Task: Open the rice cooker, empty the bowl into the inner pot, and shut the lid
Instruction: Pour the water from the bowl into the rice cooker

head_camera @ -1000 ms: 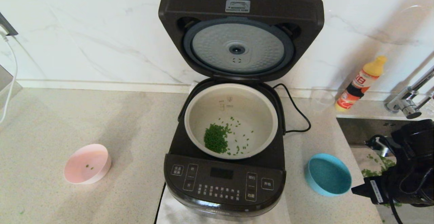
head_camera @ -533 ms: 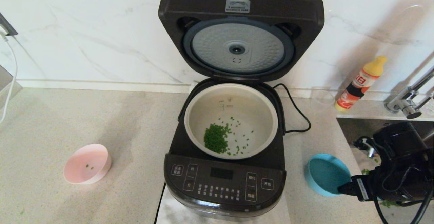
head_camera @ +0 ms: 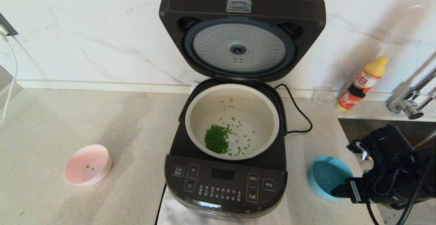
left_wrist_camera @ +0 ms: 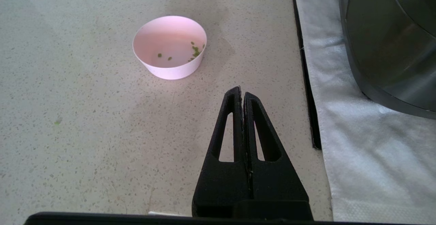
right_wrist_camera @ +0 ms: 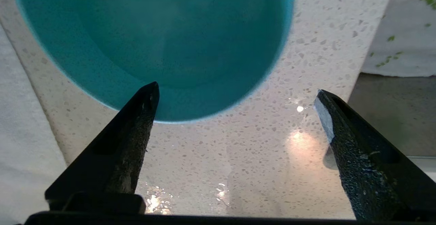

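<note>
The rice cooker (head_camera: 224,180) stands open at the counter's middle, its lid (head_camera: 242,34) upright showing the dimpled silver plate. The inner pot (head_camera: 235,109) holds a heap of green bits (head_camera: 216,139). A pink bowl (head_camera: 88,164) with a few green bits sits to the left; it also shows in the left wrist view (left_wrist_camera: 169,48). A blue bowl (head_camera: 323,175) with water in it sits to the right. My right arm (head_camera: 391,163) hangs over its right rim. My right gripper (right_wrist_camera: 236,90) is open and empty, one fingertip over the blue bowl (right_wrist_camera: 163,31). My left gripper (left_wrist_camera: 242,94) is shut and empty, short of the pink bowl.
A yellow-capped bottle (head_camera: 362,83), a clear glass (head_camera: 323,99) and a faucet (head_camera: 408,106) stand at the back right by the sink (head_camera: 361,129). A white cloth (left_wrist_camera: 357,133) lies under the cooker. The power cord (head_camera: 299,116) loops on its right.
My right arm has moved left from over the sink toward the blue bowl and now covers its right rim. The blue bowl has shifted slightly toward the front. Nothing else has moved.
</note>
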Motion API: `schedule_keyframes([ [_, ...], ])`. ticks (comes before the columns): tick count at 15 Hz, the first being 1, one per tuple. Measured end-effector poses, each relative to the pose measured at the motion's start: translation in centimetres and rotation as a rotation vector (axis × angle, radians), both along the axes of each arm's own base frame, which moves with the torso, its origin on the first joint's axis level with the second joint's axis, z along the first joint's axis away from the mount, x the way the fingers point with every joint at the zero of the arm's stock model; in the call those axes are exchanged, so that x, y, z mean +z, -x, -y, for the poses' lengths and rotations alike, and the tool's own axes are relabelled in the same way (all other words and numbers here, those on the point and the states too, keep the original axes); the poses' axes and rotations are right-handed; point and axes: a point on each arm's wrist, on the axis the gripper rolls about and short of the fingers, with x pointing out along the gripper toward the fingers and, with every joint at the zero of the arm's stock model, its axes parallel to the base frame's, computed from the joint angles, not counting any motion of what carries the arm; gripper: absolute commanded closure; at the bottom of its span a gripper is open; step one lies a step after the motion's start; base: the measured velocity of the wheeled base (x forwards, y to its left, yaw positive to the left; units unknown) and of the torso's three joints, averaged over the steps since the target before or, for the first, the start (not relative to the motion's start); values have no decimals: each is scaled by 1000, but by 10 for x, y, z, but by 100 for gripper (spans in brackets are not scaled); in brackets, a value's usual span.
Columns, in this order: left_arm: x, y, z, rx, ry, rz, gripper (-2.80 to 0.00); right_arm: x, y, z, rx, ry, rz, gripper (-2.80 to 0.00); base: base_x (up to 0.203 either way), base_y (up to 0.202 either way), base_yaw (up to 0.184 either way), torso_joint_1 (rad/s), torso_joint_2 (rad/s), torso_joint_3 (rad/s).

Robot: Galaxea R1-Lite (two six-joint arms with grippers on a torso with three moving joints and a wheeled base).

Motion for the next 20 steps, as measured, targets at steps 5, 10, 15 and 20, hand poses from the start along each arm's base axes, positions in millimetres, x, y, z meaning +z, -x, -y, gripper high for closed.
schedule_keyframes([
  [5,0,0,0,0,-1,0,0,-5,0,-11,12,-11,-18,0,0,0,0,0,0,0],
  [10,0,0,0,0,0,0,0,-7,-1,-12,2,-13,-25,0,0,0,0,0,0,0],
  [15,0,0,0,0,0,1,0,-1,-2,-13,1,-19,-12,0,0,0,0,0,0,0],
  [20,0,0,0,0,0,0,0,6,-2,-13,-2,-24,-1,0,0,0,0,0,0,0],
])
